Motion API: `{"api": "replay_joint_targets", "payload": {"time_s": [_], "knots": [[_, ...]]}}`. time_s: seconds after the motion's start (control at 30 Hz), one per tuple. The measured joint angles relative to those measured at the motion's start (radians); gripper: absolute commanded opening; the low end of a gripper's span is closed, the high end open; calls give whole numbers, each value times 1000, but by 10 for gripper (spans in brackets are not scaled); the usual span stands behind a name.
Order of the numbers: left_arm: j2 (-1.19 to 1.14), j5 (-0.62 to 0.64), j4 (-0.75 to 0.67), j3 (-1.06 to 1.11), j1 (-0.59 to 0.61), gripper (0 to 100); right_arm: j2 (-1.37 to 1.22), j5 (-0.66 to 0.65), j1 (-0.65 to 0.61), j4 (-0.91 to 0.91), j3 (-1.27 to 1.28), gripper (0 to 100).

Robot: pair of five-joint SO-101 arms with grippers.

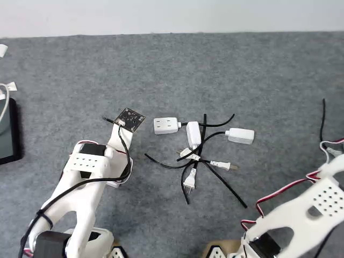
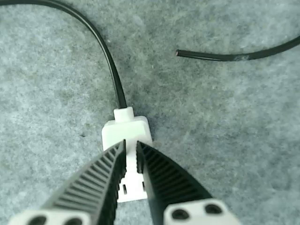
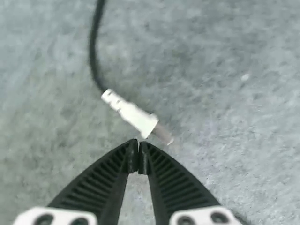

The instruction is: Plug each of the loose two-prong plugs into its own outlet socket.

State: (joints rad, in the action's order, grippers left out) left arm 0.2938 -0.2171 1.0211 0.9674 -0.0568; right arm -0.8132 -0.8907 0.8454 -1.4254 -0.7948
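Grey felt mat (image 1: 258, 70) covers the table. The cords lie tangled at centre.

Left arm (image 1: 86, 177) comes in from the lower left of the high view, with the small circuit board (image 1: 130, 119) on its wrist just beside a white socket block (image 1: 165, 125). In the left wrist view the left gripper (image 2: 131, 146) sits over another socket block (image 2: 126, 129). Its jaws are all but closed, with a thin slit between the ribbed fingers (image 2: 101, 180), and they grip nothing. I cannot tell whether the fingers touch the block. The block's black cord (image 2: 105, 51) curves away from its far end. A cut cord end (image 2: 234, 56) lies apart on the mat.

Right arm (image 1: 306, 209) enters from the lower right of the high view. In the right wrist view the right gripper (image 3: 138, 147) has its jaws closed tip to tip and empty. A white plug (image 3: 133, 116) lies on the mat just beyond the tips, its metal prongs pointing toward them and its black cord trailing off.

In the high view:
- a third socket block (image 1: 193, 134) stands end-on at the middle
- a fourth socket block (image 1: 240, 135) lies further right
- one plug (image 1: 220, 164) lies loose among the crossed cords, right of centre
- another plug (image 1: 189, 183) lies loose below it, nearer the arms
- none of the plugs I can make out is seated in a socket

A dark flat device (image 1: 8, 134) lies at the left edge.
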Motion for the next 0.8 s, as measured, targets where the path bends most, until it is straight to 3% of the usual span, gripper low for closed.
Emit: {"api": "replay_joint_targets", "payload": {"time_s": [0.43,0.63,0.73,0.8], "knots": [[0,0,0,0,0,13,-103,-350,-37,72,-17,121],[0,0,0,0,0,13,-153,-387,-66,124,-18,111],[0,0,0,0,0,13,-166,-387,-66,133,-20,10],[0,0,0,0,0,13,-167,-388,-66,133,-21,18]]}}
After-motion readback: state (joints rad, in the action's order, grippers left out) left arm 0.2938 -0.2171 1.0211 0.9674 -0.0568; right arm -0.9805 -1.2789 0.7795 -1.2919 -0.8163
